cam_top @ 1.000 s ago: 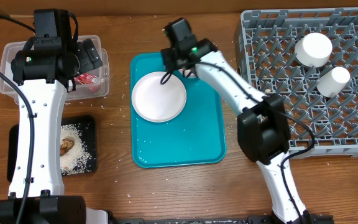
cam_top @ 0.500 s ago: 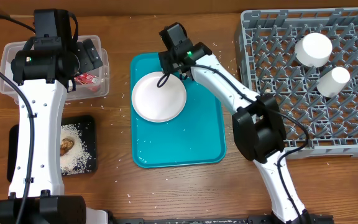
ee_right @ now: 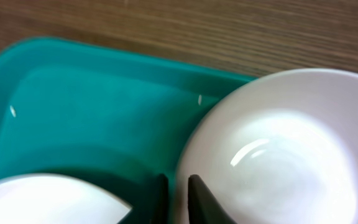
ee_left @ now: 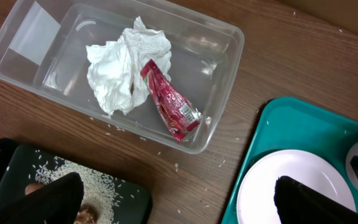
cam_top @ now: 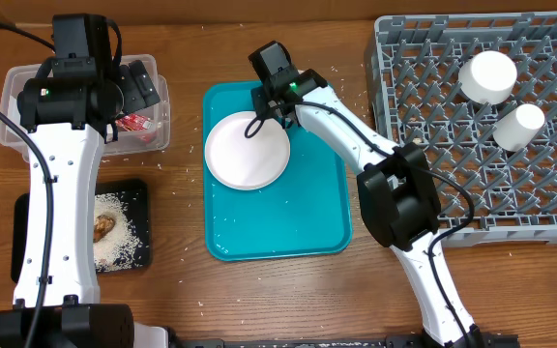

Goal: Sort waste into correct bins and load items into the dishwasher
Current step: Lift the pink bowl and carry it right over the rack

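Pale bowl (ee_right: 278,162) on the teal tray (ee_right: 73,106), seen close up: the right gripper (ee_right: 178,196) looks clamped on its rim, a thin pinch that could slip and drop it onto the plate (ee_right: 42,193). From above, the right arm reaches across the tray, elbow beside the rack (cam_top: 433,145). Left wrist view: the left gripper (ee_left: 182,199) gapes empty over the tub (ee_left: 222,112).

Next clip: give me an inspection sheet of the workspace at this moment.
Surface: wooden table, scattered rice grains.
Job's things: napkin and red wrapper in clear tub; brown lump on black tray; plate and pale bowl on teal tray; two upturned white vessels in grey rack.
Clutter: nothing seen beyond the rice.
Grippers: left tool open, empty; right tool fingers straddle the bowl's rim, grip unclear.
Cables: black cables along both arms.
Surroundings: nothing seen.
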You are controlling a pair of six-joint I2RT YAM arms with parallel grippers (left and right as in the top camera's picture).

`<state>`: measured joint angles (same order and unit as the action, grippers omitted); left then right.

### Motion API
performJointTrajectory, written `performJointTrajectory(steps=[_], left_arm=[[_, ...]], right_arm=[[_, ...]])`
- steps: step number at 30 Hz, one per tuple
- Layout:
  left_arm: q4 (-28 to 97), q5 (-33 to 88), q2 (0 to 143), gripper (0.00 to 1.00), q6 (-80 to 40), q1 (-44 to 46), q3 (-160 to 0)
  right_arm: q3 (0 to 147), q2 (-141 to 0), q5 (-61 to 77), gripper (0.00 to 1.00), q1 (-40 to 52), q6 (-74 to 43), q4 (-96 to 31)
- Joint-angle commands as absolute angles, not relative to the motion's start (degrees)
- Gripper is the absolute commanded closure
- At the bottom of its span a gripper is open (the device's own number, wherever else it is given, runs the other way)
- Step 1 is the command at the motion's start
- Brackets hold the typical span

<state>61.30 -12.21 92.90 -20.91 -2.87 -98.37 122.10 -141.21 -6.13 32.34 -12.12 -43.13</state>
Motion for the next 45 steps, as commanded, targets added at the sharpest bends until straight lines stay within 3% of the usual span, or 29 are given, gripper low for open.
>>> performJointTrajectory(steps=[1, 10, 13, 20, 26, 30, 32, 37, 45], left_arm=[[61.30, -12.01, 92.62, 0.00, -21.45, -2.87, -99.15], [61.30, -11.99, 92.62, 0.00, -21.43, -2.87, -99.15], [61.30, -11.99, 92.62, 0.00, -21.43, -2.87, -99.15], [61.30, -11.99, 92.62, 0.00, -21.45, -2.87, -99.15], [61.30, -12.01, 92.62, 0.00, -21.45, -2.87, -99.15], [61.30, -11.99, 92.62, 0.00, -21.43, -2.87, -99.15], [61.30, -11.99, 92.62, 0.00, -21.43, -2.87, -99.15], [61.30, -12.01, 92.62, 0.00, -21.45, -2.87, -99.15], [61.30, -11.99, 92.62, 0.00, -21.45, -2.87, -99.15]], right_arm=[[125.58, -139.65, -6.39, 0.96, 32.38, -13.54, -44.36], [141.16, -127.83, -3.66, 0.96, 23.86, -13.76, -57.52], [142.12, -123.33, 8.34, 0.96, 16.95, -13.72, -59.59], [141.40, -120.55, 52.47, 0.96, -8.05, -13.10, -64.42], [137.80, -120.55, 62.39, 0.96, -25.17, -4.97, -78.04], [135.96, -120.55, 68.64, 0.96, -33.34, 7.14, -92.55], [135.28, -120.55, 70.57, 0.96, -35.62, 13.10, -97.08], [130.56, -120.16, 69.56, 0.96, -36.34, 13.58, -97.03], [111.79, -120.16, 77.58, 0.96, -32.38, 21.96, -96.92]])
